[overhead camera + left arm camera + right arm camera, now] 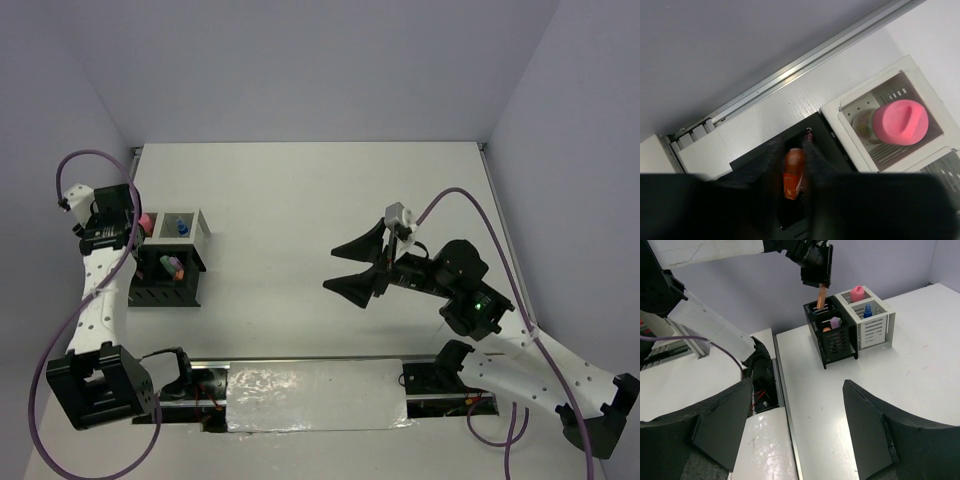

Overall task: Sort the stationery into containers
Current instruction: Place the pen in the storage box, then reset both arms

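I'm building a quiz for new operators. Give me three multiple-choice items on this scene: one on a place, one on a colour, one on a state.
1. Where does the pink-capped tube stand?
A) in a white compartment
B) in a black compartment
C) on the table

2. What colour is the pen in the left tool?
A) blue
B) orange
C) green

3. How is the right tool?
A) open, empty
B) shut on a bottle
C) shut on an eraser

Answers:
1 A, white walls surround its pink cap.
2 B, an orange shaft hangs from the jaws.
3 A, its jaws stand wide apart with nothing between.
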`<state>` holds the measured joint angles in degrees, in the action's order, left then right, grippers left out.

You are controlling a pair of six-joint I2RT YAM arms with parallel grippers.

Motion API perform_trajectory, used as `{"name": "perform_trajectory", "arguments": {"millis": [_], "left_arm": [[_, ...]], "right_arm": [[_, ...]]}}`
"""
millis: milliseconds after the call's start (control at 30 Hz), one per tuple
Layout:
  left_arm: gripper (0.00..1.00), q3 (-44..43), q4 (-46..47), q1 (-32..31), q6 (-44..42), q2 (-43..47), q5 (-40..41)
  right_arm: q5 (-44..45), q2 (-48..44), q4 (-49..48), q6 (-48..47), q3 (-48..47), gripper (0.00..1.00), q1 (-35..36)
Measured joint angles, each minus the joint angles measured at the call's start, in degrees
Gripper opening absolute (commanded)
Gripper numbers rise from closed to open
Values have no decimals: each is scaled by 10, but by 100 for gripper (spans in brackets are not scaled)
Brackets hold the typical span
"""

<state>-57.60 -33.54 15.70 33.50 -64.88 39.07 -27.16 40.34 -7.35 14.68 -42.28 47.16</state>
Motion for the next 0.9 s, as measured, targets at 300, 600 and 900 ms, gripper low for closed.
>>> {"name": "perform_trajectory", "arguments": {"millis": [300,600,900], "left_arm": [[99,0,-11,2,8,27,-22],[99,-3,-41,-40,-54,228,-239],[99,-83,-159,-66,-94,400,-386]], "right_arm": [[10,-5,61,-7,-34,88,1],[242,-45,316,0,-190,100,1],[461,-101,570,35,-349,100,1]]}}
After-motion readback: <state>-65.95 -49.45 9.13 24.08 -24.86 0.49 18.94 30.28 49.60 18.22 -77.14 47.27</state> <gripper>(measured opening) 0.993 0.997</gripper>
